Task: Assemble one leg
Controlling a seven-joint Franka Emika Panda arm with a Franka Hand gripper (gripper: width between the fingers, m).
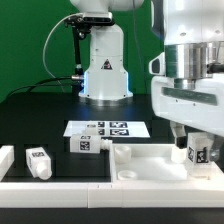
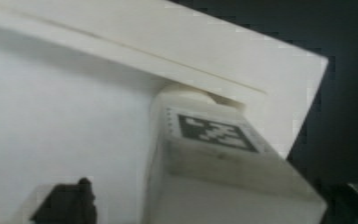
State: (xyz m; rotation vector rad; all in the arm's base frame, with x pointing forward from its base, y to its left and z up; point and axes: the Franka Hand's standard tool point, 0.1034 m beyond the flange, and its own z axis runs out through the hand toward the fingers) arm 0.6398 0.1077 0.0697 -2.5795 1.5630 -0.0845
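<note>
Toward the exterior view's left, two loose legs (image 1: pixel 39 161) (image 1: pixel 88 143) are seen lying on the black table (image 1: pixel 30 115), with the marker board (image 1: pixel 104 129) behind them. At the exterior view's right, a third leg (image 1: pixel 197 154) is upright between the part-open fingers of the gripper (image 1: pixel 198 150), over the white panel (image 1: pixel 150 165).

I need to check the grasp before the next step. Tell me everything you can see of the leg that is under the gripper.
The small white plastic oblong leg carries a black-and-white square tag on its visible face. It stands roughly upright under the gripper, at the exterior view's right, over the large flat white panel. In the wrist view the leg meets that panel's edge at its far end. The fingers are not clamping it.
</note>
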